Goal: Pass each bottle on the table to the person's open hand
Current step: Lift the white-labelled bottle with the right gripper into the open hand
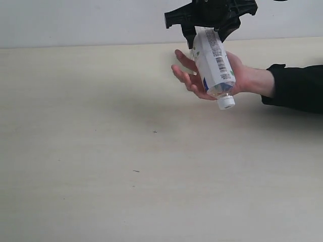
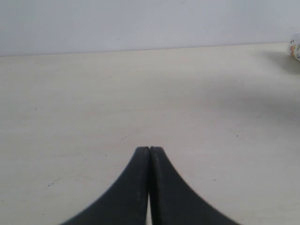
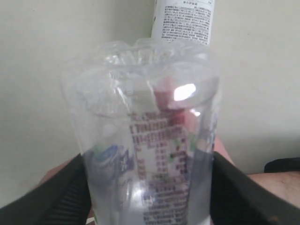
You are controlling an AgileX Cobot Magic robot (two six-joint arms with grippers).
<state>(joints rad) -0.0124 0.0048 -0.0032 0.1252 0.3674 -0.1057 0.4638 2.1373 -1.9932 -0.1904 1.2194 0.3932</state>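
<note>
Fingers (image 3: 56, 201) of the right gripper (image 1: 206, 31) are set about as far apart as the white-labelled bottle (image 1: 214, 60) is wide and clamp it near its base. The barcoded body and the white cap (image 1: 226, 102) hang free below the jaws. The bottle is upside down and tilted, with its cap end out past the heel of the person's hand (image 1: 194, 78). That hand waits palm-up and open just under the bottle, reaching in from the right in a black sleeve (image 1: 298, 88). Gripping the base end looks deliberate, since it leaves most of the bottle's length clear for the palm to close around. Whether the label already touches the skin cannot be told, because bottle and palm overlap in the exterior view. The right wrist view looks down through the clear base and shows skin on either side, so the bottle seems centred over the hand and ready to be released. Beyond the base the bottle's own printed white label shows. The left gripper (image 2: 149, 152) has its jaws pressed together with nothing between them. It sits raised over bare tabletop, well apart from the handover, probably parked out of the way. A scrap of label (image 2: 295, 47) at the frame edge may be the held bottle.
</note>
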